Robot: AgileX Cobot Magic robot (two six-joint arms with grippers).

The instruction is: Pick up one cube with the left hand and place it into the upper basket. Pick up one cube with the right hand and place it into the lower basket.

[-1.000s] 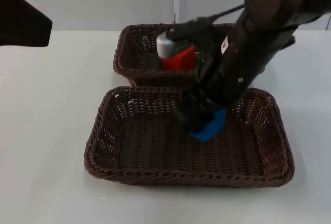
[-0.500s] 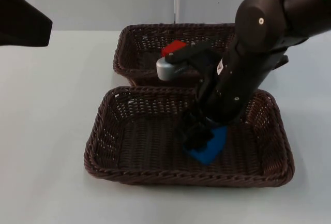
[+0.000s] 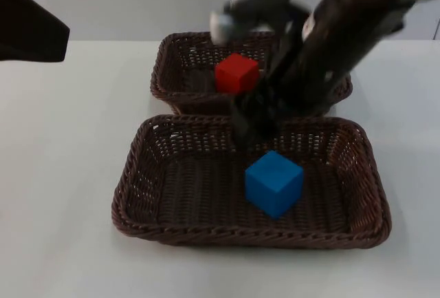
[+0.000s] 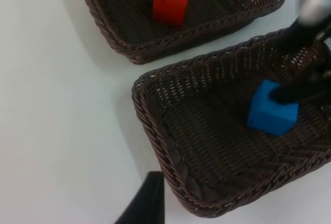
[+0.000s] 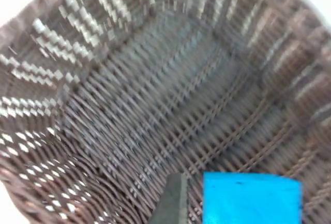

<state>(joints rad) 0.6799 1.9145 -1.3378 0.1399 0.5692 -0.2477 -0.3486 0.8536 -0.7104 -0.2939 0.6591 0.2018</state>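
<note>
Blue cube [image 3: 273, 182] rests on the lower basket [image 3: 137, 195] floor; red cube [image 3: 237, 73] sits in the upper basket [image 3: 165, 71] at twelve o'clock. Right gripper [image 3: 251, 122] hovers above the blue cube, holding nothing; its fingers are partly spread. Left gripper [image 4: 150, 203] waits at nine o'clock. Both placements appear complete; next, the right arm must clear the rim.

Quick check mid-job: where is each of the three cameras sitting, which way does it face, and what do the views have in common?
Top view: fixed, looks down and forward; right gripper above the lower basket, blue cube free, red cube in the upper basket.
Left wrist: waits aside, looks down on both baskets; own fingertip.
Right wrist: looks into the lower basket; own fingertip.
All share the blue cube.
</note>
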